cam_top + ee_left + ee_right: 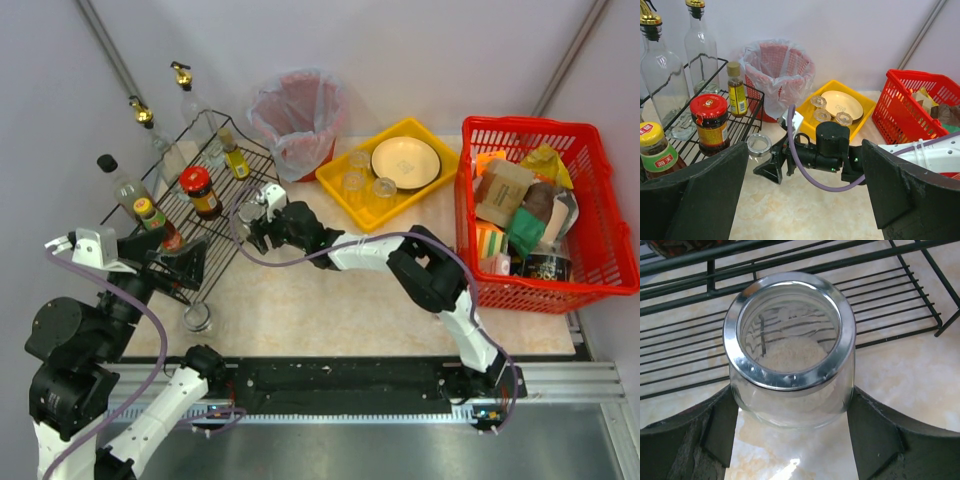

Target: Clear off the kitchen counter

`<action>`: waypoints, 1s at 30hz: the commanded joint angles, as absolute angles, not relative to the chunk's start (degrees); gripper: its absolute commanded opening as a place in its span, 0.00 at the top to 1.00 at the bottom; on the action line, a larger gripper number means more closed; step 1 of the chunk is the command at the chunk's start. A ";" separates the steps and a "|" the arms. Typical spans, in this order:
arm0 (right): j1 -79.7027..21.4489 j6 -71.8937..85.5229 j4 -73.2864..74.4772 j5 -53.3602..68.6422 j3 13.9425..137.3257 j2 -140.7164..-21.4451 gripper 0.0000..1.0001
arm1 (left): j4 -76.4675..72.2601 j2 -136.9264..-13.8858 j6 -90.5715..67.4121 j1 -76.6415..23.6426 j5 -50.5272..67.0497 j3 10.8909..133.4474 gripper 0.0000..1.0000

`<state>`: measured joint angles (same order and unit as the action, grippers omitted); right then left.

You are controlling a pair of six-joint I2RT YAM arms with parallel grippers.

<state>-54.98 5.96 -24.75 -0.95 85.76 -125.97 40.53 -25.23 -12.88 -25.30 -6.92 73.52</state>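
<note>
Currently the right claw (pixel 792 390) is partly closed, a pad pressed to each side of a small clear glass jar (pixel 790 355) with a shiny metal rim, at the front edge of the black wire rack (pixel 215 230). The left claw (pixel 805 144) gapes wide and empty over the near-left of the pale beige, marble-patterned kitchen counter (pixel 330 310), which spreads from the arm bases to the back wall. That jar looks stiff, smooth and breakable, with nothing inside, so it probably wants a firm squeeze on the body below the rim, kept upright
</note>
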 commanded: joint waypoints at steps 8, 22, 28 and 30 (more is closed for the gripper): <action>-54.84 5.62 -28.73 -1.05 92.56 -129.38 0.82 | 38.85 -24.35 -12.13 -25.22 -6.06 73.65 0.03; -54.84 5.54 -23.92 -1.06 104.22 -136.22 0.80 | 38.23 -24.52 -12.39 -25.22 -5.45 72.95 0.03; -54.84 5.80 -19.87 -0.79 111.35 -140.01 0.79 | 38.50 -24.43 -12.48 -25.14 -5.10 73.30 0.03; -54.84 5.63 -19.34 -0.97 112.76 -140.71 0.76 | 38.41 -24.44 -12.57 -25.22 -5.01 73.39 0.03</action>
